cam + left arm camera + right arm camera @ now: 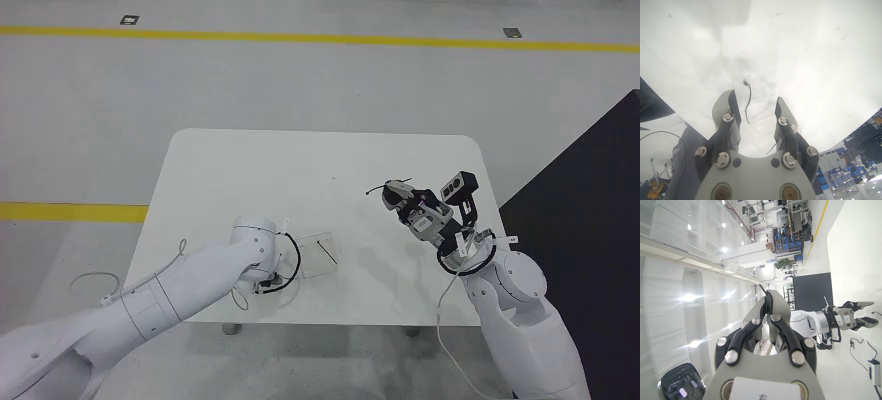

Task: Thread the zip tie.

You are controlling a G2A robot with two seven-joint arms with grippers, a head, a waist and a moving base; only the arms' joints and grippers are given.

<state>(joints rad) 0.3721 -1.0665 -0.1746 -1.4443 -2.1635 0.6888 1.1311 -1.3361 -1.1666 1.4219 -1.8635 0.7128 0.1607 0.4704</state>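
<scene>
Loose tie [750, 93]: on table [300, 170], under my left gripper [755, 95].
Second tie [762, 288]: in my right gripper [767, 296], off to the right.

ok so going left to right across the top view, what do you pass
left arm → zip tie lying on the table → free end of the second zip tie → right hand shut on it

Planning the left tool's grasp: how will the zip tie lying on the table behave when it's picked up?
Probably floppy: the zip tie lies in a wavy curve on the table. Thin and likely light, it may slide if nudged. Low against the surface, it likely offers the open left tool little to pinch.
</scene>
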